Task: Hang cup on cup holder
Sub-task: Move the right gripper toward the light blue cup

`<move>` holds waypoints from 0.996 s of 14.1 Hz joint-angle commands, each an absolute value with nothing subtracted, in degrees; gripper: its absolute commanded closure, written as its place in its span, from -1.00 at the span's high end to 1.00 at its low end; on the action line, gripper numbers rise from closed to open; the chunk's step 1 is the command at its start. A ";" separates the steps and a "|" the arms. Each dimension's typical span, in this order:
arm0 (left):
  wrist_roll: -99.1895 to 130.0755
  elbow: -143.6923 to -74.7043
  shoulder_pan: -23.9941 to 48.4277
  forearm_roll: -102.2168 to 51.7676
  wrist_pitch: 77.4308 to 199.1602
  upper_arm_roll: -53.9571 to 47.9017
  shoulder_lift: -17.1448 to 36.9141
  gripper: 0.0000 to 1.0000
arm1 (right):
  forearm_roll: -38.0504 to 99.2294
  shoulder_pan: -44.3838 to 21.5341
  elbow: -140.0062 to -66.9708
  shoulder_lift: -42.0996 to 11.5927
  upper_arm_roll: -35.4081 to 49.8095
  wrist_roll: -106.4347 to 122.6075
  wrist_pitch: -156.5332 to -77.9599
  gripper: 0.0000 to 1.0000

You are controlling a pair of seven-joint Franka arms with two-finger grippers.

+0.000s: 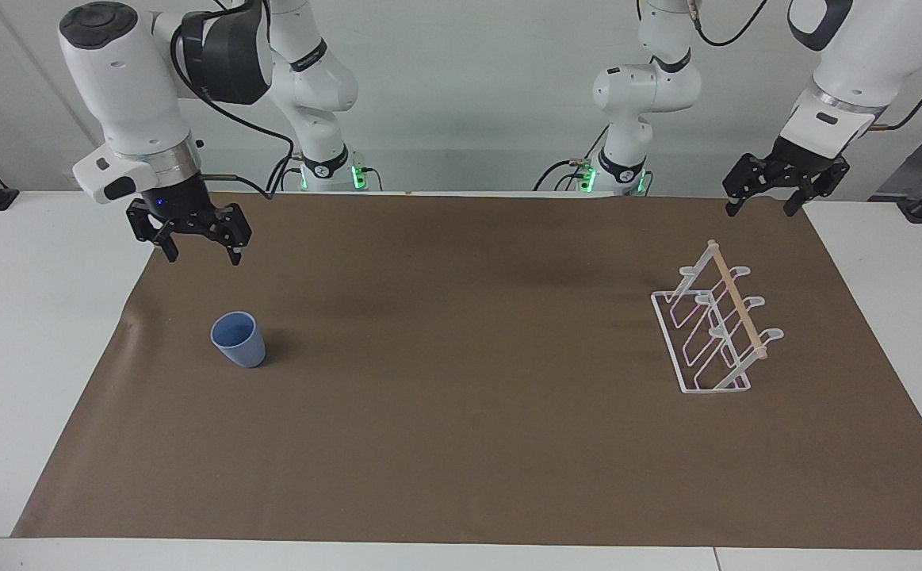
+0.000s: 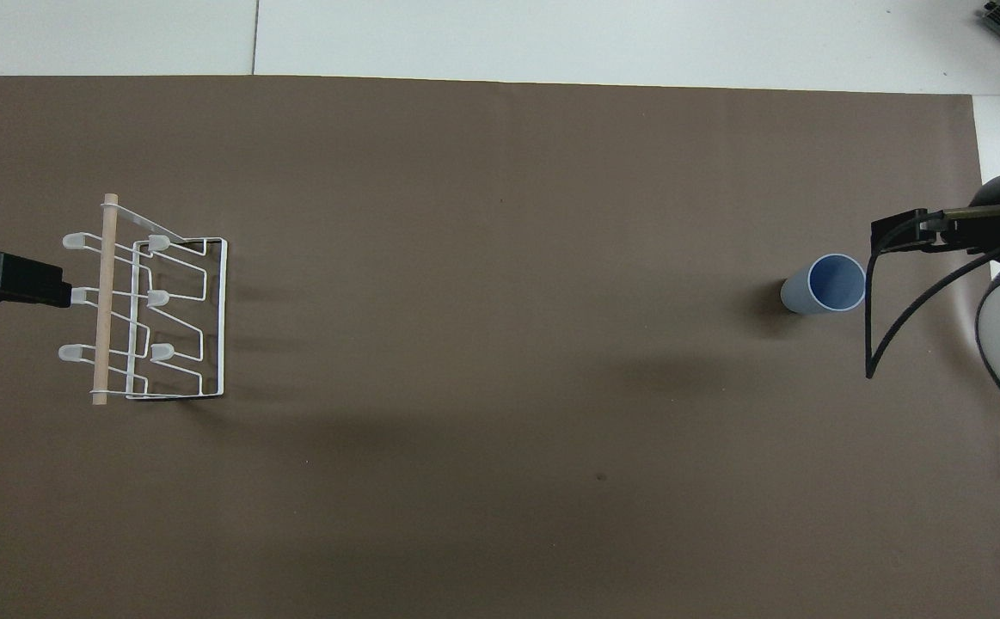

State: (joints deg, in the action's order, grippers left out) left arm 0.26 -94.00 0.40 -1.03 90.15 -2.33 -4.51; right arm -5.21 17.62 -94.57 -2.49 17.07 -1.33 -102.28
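Observation:
The light-blue cup (image 1: pixel 239 339) (image 2: pixel 825 284) stands upright, mouth up, on the brown mat toward the right arm's end of the table. My right gripper (image 1: pixel 201 254) (image 2: pixel 899 232) hangs open and empty in the air over the mat beside the cup, not touching it. The white wire cup holder (image 1: pixel 714 325) (image 2: pixel 147 309), with a wooden dowel across its top, stands on the mat toward the left arm's end. Its prongs hold nothing. My left gripper (image 1: pixel 760 209) (image 2: pixel 9 279) waits open and empty in the air over the mat's end by the holder.
A brown mat (image 1: pixel 461 381) covers most of the white table (image 1: pixel 24 333); bare white strips run along its ends. The robots' bases with green lights stand at the table's edge.

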 commanded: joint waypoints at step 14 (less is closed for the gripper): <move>0.18 -95.54 0.18 -0.18 89.82 -2.37 -6.06 1.00 | -3.25 15.56 -105.38 -9.38 17.93 -0.35 -125.84 1.00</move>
